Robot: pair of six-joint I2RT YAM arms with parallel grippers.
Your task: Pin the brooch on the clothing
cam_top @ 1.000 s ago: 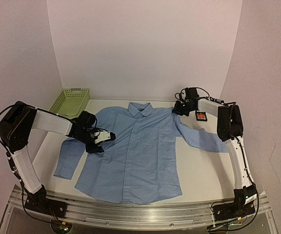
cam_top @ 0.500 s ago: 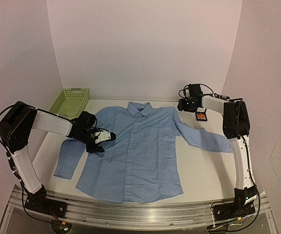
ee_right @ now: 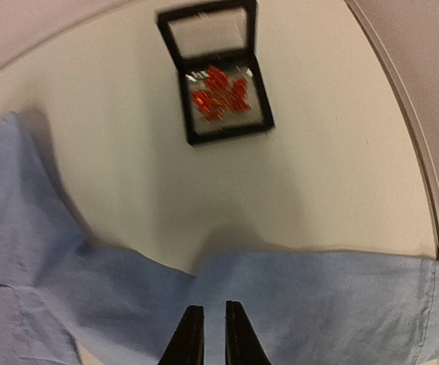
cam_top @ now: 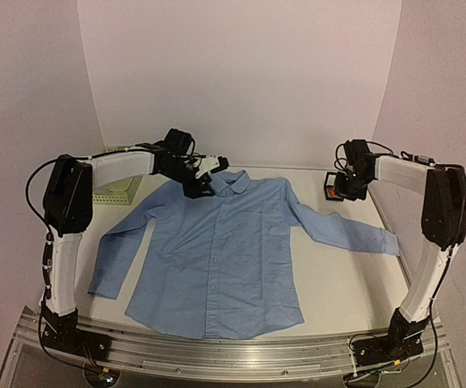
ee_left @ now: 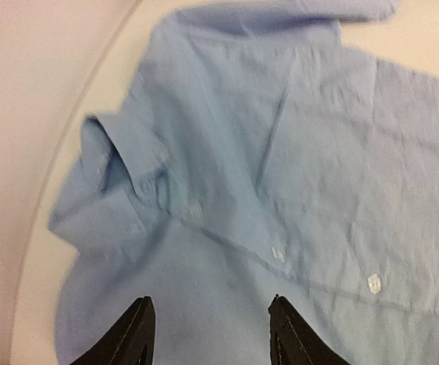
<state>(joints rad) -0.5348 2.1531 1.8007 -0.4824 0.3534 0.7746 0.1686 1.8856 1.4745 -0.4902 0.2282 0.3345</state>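
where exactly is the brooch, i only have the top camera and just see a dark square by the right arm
Observer: The right wrist view shows the brooch lying inside an open black box, orange-red, not picked up.
Operator: are the right fingers open
Observer: The right fingers are almost closed with a thin gap, holding nothing, over the sleeve of the shirt.
Operator: and the left ones
Observer: In the left wrist view, the left fingers stand well apart and empty, above the shirt front near its buttons.
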